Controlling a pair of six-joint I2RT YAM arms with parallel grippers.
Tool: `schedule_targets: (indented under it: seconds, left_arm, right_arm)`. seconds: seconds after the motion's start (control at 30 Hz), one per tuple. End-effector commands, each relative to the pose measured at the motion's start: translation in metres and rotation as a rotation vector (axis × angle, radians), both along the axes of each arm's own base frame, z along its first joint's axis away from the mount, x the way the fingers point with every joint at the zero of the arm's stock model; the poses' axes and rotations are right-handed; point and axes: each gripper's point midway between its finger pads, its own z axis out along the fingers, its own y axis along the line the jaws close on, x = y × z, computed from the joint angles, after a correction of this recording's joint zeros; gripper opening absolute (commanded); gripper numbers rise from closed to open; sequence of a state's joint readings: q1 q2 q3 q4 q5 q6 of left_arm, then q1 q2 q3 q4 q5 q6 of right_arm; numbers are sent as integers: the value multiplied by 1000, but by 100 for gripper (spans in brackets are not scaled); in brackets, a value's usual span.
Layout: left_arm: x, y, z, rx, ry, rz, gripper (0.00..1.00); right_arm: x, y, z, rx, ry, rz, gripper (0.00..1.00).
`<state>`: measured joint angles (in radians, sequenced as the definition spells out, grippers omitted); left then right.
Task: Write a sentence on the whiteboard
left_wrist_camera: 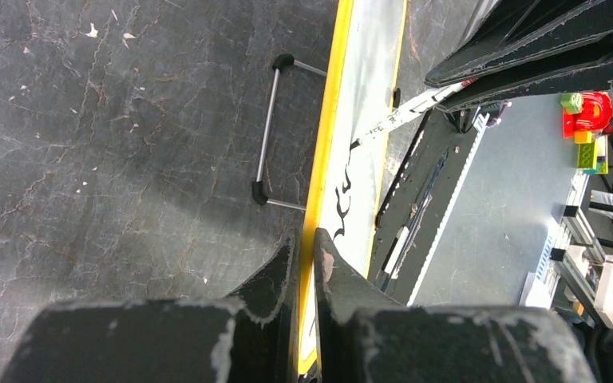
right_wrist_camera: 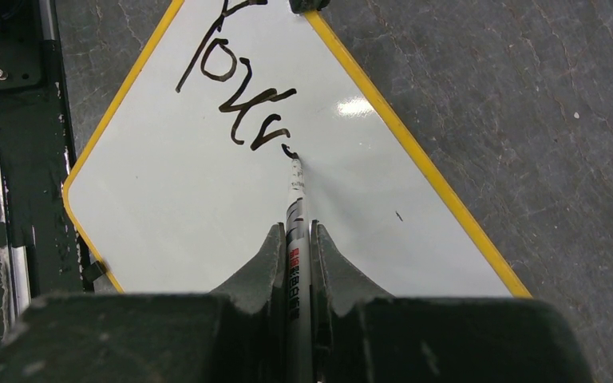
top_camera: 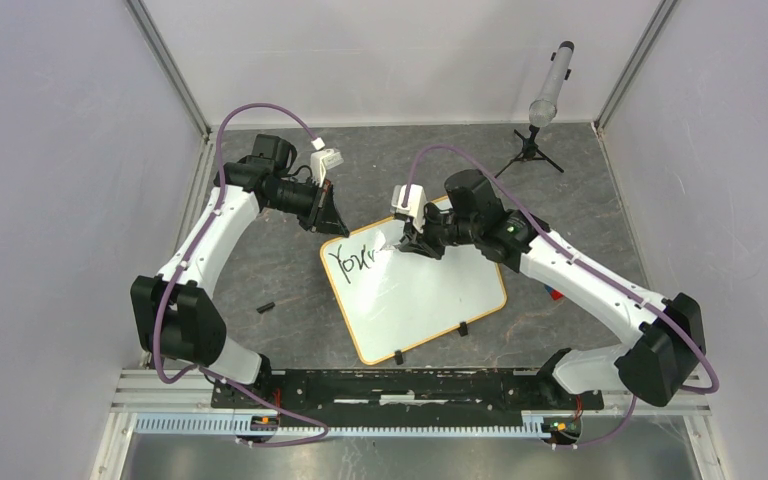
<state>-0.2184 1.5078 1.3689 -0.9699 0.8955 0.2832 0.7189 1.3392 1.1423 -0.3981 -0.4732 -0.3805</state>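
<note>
Orange-framed whiteboard (top_camera: pixel 420 300) edge in left claw (left_wrist_camera: pixel 305 235) | right claw (right_wrist_camera: pixel 294 227) holds marker (right_wrist_camera: pixel 296 191), probably touching

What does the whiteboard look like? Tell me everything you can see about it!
The whiteboard is a shiny white rectangle with rounded corners and a thin yellow-orange frame. Two small black clips sit on its near edge. It rests askew on the dark grey table. Black writing starts near one corner. The left gripper pinches its frame between its fingers, and the marker in the right gripper touches its surface.
</note>
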Motion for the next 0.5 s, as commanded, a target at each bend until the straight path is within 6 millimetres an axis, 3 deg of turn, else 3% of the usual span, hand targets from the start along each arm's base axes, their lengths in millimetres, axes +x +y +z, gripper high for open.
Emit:
schedule_targets:
  seconds: [0.0, 0.47]
  left_arm:
    - [-14, -11, 3, -21, 26, -65, 2]
    - [-14, -11, 3, -19, 26, -64, 2]
  right_arm:
    - [16, 6, 16, 30, -45, -27, 0]
    - [8, 11, 9, 17, -35, -4, 0]
